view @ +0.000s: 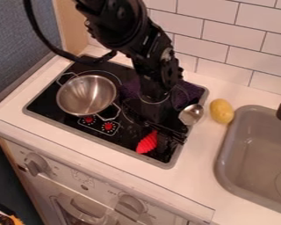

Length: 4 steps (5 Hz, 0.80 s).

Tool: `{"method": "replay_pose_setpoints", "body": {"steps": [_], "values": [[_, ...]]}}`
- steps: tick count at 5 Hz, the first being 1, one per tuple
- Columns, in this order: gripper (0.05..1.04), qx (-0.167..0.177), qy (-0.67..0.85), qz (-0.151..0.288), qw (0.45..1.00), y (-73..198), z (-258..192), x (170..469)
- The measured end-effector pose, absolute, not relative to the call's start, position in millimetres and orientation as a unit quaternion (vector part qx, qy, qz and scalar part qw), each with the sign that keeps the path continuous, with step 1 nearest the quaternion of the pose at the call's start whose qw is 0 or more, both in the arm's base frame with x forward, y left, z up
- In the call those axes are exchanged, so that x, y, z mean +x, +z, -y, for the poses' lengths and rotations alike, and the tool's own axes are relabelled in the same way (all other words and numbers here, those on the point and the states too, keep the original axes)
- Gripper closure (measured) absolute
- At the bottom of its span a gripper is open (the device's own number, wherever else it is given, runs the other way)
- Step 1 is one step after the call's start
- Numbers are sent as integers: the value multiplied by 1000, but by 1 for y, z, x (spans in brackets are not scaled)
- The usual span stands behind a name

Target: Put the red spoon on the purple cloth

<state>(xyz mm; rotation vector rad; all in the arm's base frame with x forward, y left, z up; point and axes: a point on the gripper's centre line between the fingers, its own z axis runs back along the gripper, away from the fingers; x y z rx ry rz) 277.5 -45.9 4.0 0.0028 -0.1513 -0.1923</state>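
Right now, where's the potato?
Camera view, right side: the potato lies on the white counter between the black stovetop and the grey sink.

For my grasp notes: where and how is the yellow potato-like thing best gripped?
Probably from above, closing across the middle of the yellow potato-like thing, from its stove and sink sides: it is rounded, elongated and narrower that way.

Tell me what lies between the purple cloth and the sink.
A yellow potato sits on the white countertop between the purple cloth and the sink, as the camera view shows.
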Motion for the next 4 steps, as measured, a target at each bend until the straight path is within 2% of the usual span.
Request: {"method": "replay_pose_setpoints", "body": {"steps": [1,3,4], "values": [[619,-4,-94,74,993,9,53,272],[623,-28,-78,136,987,54,57,278],[623,-28,-65,158,985,77,53,286]]}}
